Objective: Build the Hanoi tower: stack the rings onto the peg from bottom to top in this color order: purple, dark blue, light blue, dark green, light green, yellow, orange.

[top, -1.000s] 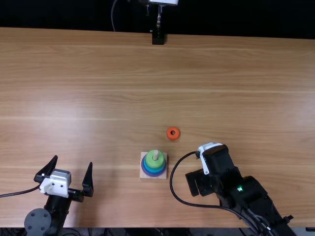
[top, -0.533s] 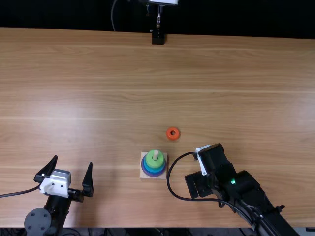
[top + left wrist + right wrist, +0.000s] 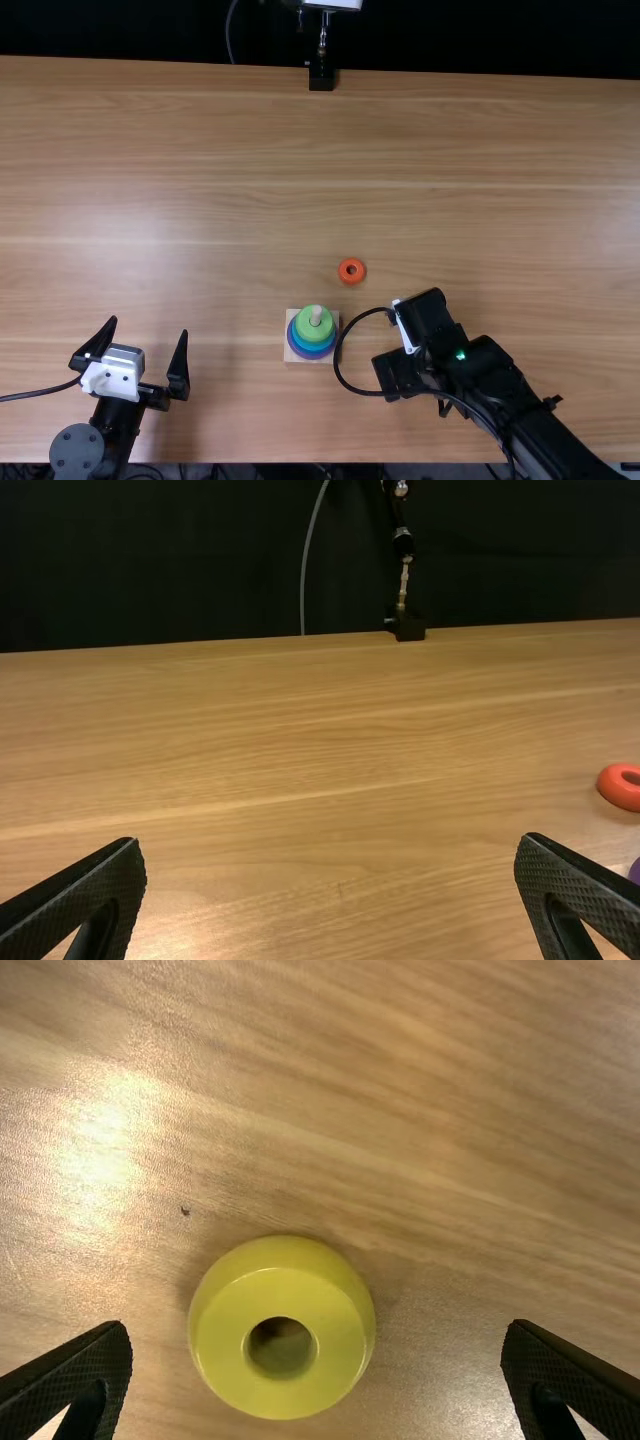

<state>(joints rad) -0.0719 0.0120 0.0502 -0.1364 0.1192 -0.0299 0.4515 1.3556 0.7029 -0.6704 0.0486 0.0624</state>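
Observation:
In the top view, the wooden base (image 3: 333, 356) carries purple (image 3: 308, 356), blue (image 3: 312, 345) and green (image 3: 316, 330) rings around its peg (image 3: 316, 313). An orange ring (image 3: 342, 276) lies behind the base, slightly right; the left wrist view has this orange ring (image 3: 612, 792) and a sliver of the purple ring (image 3: 636, 871). The left gripper (image 3: 148, 328) rests open at front left, its fingers (image 3: 332, 842) apart over bare wood. The right gripper (image 3: 390, 374) points down, right of the base. Below its open fingers (image 3: 317, 1328), a yellow ring (image 3: 225, 1340) lies flat on the table.
The right arm's cable (image 3: 337, 368) loops close beside the base's right edge. A black stand (image 3: 321, 78) is at the table's far edge. Bare wood (image 3: 230, 200) stretches behind and left of the tower.
The right arm has swung a little to the left, its gripper shifting slightly left and its cable loop nearing the base. The left arm, the tower and the orange ring have stayed put.

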